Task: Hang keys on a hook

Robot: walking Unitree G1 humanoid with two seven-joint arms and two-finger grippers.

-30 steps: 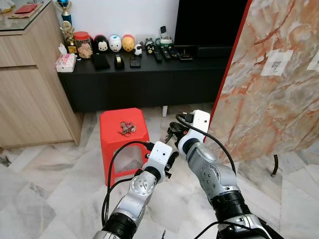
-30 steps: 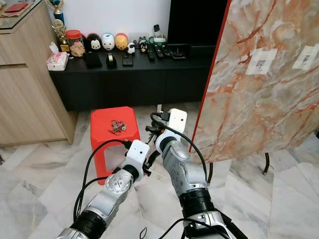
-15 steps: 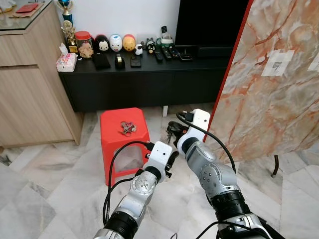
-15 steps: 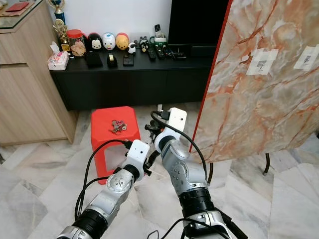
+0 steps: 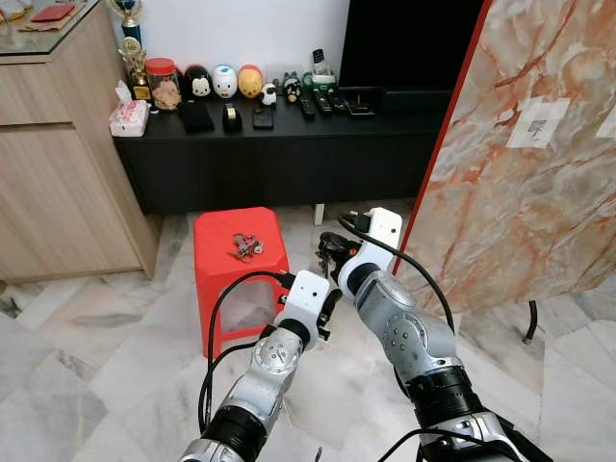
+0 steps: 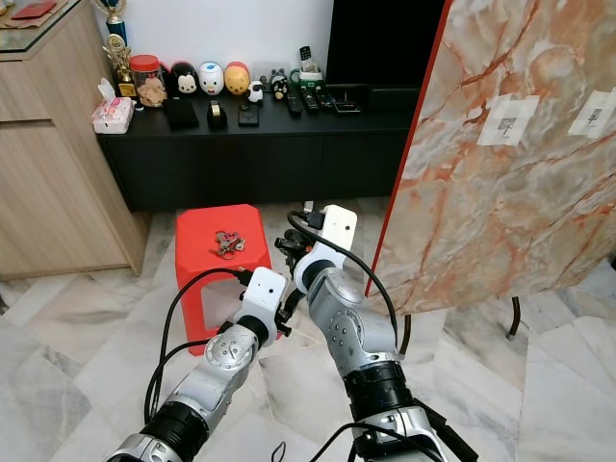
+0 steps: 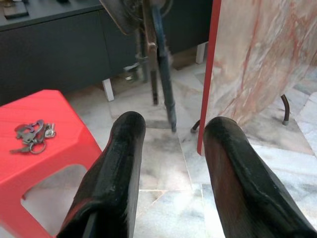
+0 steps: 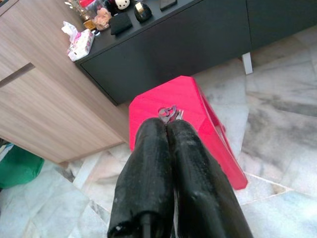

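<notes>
A bunch of keys (image 5: 245, 247) lies on top of a red plastic stool (image 5: 217, 241), also seen as keys (image 8: 169, 113) just past my right fingertips. My right gripper (image 5: 331, 246) hovers to the right of the stool, about level with its top, fingers pressed shut on another bunch of keys, which hangs below them. My left gripper (image 7: 176, 124) is lower and nearer to me, open and empty, pointing forward past the stool. A tilted marble board (image 5: 525, 164) with a red edge stands on the right, with a white square patch (image 5: 537, 123) stuck on it.
A black TV cabinet (image 5: 279, 154) with figurines and remotes runs along the far wall. A wooden cupboard (image 5: 58, 164) stands to the left of the stool. The board's thin black leg (image 5: 530, 322) rests on the marble floor at the right.
My right gripper has crept slightly left and up, closer to the stool. The left arm has barely moved and the keys on the stool lie where they were.
</notes>
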